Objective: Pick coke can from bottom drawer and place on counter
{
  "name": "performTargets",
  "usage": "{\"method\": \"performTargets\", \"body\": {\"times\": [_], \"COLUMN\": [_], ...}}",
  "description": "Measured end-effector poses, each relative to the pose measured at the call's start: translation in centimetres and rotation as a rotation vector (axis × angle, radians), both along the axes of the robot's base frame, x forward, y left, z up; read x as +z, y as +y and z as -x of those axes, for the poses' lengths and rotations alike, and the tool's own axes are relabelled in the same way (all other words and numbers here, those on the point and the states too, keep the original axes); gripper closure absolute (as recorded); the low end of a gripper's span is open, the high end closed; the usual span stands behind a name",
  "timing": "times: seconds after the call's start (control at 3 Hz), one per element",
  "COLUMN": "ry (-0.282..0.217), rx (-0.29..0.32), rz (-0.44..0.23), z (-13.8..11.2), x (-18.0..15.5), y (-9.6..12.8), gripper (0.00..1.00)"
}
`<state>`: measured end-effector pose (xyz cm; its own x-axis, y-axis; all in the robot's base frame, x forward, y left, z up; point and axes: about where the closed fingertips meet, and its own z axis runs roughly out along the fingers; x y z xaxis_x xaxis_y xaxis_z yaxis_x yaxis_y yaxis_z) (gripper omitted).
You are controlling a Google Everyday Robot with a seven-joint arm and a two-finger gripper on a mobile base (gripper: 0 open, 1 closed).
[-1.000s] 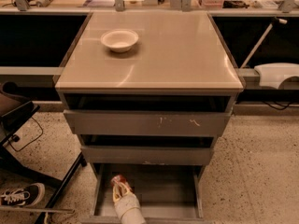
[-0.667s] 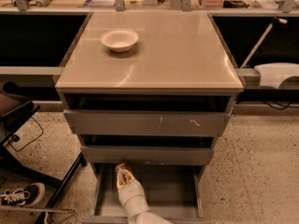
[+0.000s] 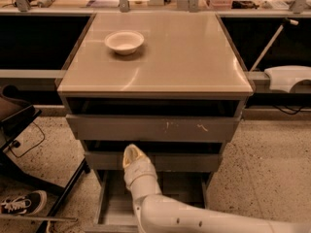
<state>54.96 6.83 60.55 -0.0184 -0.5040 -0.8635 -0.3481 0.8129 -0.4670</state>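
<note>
The arm is off-white all over, a smooth, glossy shell of thick rounded segments. Thin seams ring the wrist part and split it into short bands. A few small dark dots, likely screw holes, run along the wider forearm casing. The gripper is a rounded cream tip with a pale yellowish face. It sits below the front edge of the counter, left of its middle, above the bottom drawer.
</note>
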Motion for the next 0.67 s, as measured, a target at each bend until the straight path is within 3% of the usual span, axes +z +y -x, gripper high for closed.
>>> {"method": "performTargets", "body": {"times": [0.33,0.67], "ry": [-0.013,-0.012], "rx": [0.018,0.018], "rz": [0.075,0.074], "z": [-0.19,-0.19], "x": [2.74,2.72], "y": [0.10,0.08], "gripper": [0.82,0.58]}}
